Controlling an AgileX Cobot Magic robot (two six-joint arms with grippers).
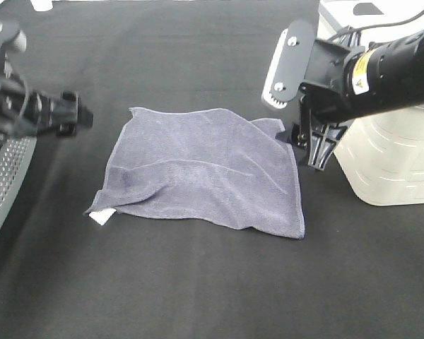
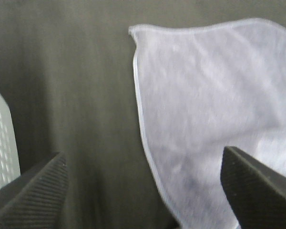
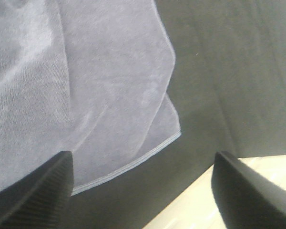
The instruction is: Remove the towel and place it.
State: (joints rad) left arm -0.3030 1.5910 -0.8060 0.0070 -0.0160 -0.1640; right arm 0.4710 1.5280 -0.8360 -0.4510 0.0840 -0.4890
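Note:
The greyish-purple towel (image 1: pixel 205 166) lies spread and slightly rumpled on the black table, with its white tag (image 1: pixel 101 216) at the near left corner. My left gripper (image 1: pixel 79 117) is open and empty, just left of the towel's far left corner. In the left wrist view (image 2: pixel 143 191) its fingers (image 2: pixel 33 195) frame the towel's edge (image 2: pixel 214 95). My right gripper (image 1: pixel 315 150) is open and empty, hanging just right of the towel's far right corner. In the right wrist view (image 3: pixel 140 191) that corner (image 3: pixel 86 95) lies between the fingers (image 3: pixel 248 191).
A white plastic container (image 1: pixel 389 162) stands at the right, close behind the right gripper, and shows in the right wrist view (image 3: pixel 195 210). A grey perforated basket stands at the left edge. The black cloth-covered table (image 1: pixel 212 282) extends in front.

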